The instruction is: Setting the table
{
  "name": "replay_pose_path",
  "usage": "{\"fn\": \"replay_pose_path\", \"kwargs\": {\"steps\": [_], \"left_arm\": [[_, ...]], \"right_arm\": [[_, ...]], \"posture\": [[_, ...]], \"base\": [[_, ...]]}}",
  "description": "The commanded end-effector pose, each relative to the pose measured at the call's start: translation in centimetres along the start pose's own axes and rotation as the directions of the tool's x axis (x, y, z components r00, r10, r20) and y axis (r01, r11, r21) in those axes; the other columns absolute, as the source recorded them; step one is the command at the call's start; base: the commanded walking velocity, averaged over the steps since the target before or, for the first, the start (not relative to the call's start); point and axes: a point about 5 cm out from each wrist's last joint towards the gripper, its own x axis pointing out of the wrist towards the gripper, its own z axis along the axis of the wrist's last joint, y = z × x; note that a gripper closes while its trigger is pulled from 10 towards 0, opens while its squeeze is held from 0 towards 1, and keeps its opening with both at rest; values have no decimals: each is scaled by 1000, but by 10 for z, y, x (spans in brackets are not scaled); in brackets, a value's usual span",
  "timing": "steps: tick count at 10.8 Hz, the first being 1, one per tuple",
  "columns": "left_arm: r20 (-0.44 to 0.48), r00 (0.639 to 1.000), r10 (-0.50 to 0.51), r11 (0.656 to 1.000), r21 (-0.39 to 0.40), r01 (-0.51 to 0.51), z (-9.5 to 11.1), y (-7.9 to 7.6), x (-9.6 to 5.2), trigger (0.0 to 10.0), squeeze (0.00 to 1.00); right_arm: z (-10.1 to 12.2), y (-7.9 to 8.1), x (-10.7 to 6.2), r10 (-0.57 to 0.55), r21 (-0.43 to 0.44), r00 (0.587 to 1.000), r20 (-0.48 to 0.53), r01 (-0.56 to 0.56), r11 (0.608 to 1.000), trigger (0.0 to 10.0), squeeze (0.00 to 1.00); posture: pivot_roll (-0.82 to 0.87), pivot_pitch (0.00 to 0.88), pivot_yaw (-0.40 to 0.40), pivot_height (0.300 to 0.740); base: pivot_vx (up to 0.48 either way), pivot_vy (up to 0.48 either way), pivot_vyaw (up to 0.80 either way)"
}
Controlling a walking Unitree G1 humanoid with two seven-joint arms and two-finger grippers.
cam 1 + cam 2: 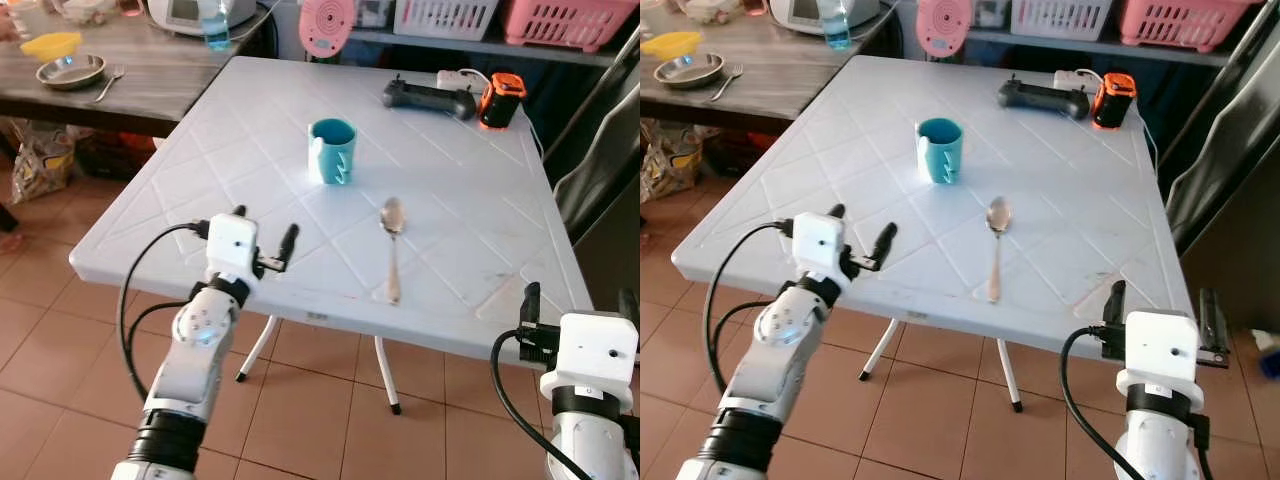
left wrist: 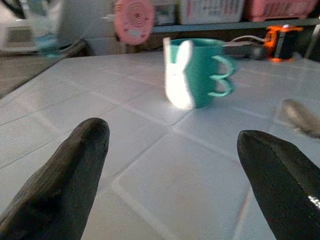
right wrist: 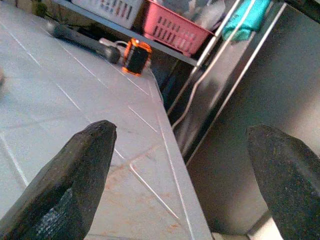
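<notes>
One teal cup (image 1: pixel 332 150) and one spoon (image 1: pixel 392 246) lie on the white surface (image 1: pixel 200 200), the cup at centre frame, the spoon just right and below it. The left tool (image 1: pixel 263 240), fingers wide apart and holding nothing, hovers over the surface's lower-left edge. The right tool (image 1: pixel 1162 305), also spread and holding nothing, sits at the lower right by the corner. A controller (image 1: pixel 428 98) and an orange device (image 1: pixel 501 99) rest at the upper right; baskets (image 1: pixel 565 22) line a shelf behind.

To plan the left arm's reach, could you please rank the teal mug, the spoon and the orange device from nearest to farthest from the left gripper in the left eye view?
From the left gripper:
1. Teal mug, just ahead at the table's middle.
2. Spoon, off to the right; nearly a tie with the mug.
3. Orange device, at the far right corner.
</notes>
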Motion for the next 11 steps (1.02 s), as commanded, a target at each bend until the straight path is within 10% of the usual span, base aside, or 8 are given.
{"fn": "replay_pose_path", "kwargs": {"steps": [1, 8, 11], "left_arm": [[-57, 997, 57, 998, 25, -56, -16, 12, -14, 10000, 0], [-175, 941, 289, 942, 229, -247, -38, 67, -88, 10000, 0], [-179, 942, 285, 948, 201, -249, -35, 60, -90, 10000, 0]], "right_arm": [[-3, 1, -2, 16, 7, 1000, -10, -16, 1000, 10000, 0], [-7, 41, 9, 221, 74, 975, -2, -220, 973, 10000, 0], [-10, 45, 16, 228, 96, 974, -2, -227, 969, 10000, 0]], "posture": [[45, 94, -30, 740], [219, 142, -93, 740], [241, 142, -85, 740]], "base": [[0, 0, 0], [0, 0, 0], [0, 0, -267]]}}
